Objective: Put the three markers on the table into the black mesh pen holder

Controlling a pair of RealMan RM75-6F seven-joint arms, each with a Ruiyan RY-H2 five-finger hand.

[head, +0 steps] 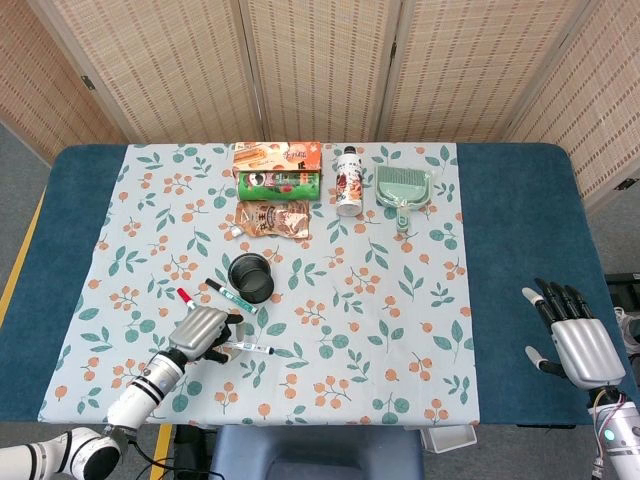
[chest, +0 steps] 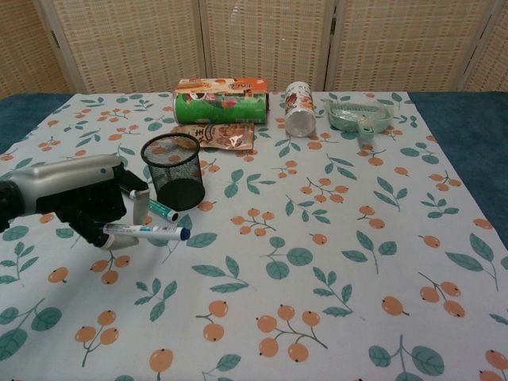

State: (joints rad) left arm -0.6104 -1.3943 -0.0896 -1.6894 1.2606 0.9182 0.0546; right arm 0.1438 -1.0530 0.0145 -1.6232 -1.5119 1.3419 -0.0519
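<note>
Left hand (chest: 83,198) is gripping one white blue-capped marker (chest: 147,231), lying level, cap pointing left, lifted just before the black mesh pen holder (chest: 173,171). One green-capped marker (head: 231,295) and one red-capped marker (head: 188,301) are lying diagonally beside it. Right hand (head: 575,335) is hovering, fingers spread, holding nothing, off the floral tablecloth (head: 380,330).

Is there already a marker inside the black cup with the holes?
No, the black mesh cup looks empty in the head view; one marker is in the left hand and the others lie on the tablecloth.

Left hand (chest: 83,198) holds a blue-capped marker (chest: 147,232) (level) above tablecloth (chest: 333,238).
</note>
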